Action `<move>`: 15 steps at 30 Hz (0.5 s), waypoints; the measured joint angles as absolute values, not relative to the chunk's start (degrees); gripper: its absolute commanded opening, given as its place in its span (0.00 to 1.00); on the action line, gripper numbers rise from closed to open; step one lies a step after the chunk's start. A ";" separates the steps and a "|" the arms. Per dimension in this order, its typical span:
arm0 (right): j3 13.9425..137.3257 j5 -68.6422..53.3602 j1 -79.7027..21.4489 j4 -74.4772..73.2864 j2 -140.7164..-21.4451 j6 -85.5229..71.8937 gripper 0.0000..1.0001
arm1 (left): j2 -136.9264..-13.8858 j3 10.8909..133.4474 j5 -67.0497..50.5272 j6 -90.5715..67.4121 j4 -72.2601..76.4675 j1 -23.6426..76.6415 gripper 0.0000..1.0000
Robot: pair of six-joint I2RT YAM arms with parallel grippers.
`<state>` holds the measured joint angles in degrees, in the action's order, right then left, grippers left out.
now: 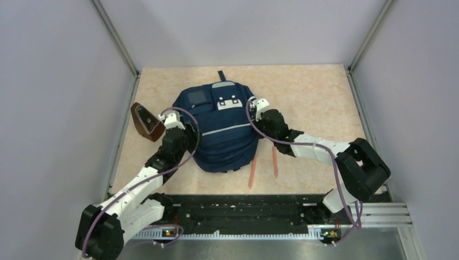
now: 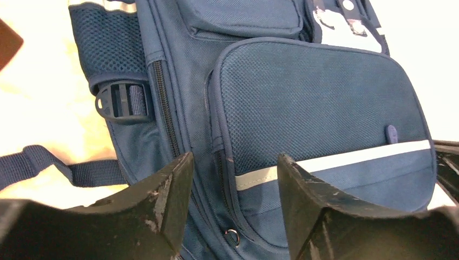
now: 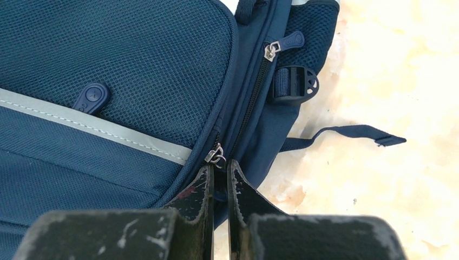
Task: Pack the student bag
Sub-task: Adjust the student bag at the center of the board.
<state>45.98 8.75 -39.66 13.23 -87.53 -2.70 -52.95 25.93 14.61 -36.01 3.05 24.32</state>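
Scuffed black left fingers (image 2: 162, 208) over mesh-fronted student bag (image 2: 325, 97)

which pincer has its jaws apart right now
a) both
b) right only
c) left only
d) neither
c: the left pincer shows a wide gap between its jaws over the student bag, while the right pincer has its jaws all but touching, gripping a zip pull.
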 measured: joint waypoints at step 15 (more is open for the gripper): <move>58.19 8.29 -36.53 6.50 -96.62 -0.36 0.00 | -57.36 33.15 8.19 -10.66 6.79 34.72 0.77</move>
<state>58.19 8.29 -36.53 6.50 -96.62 -0.36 -57.36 33.15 8.19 -10.66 6.79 34.72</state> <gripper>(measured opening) 0.036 0.763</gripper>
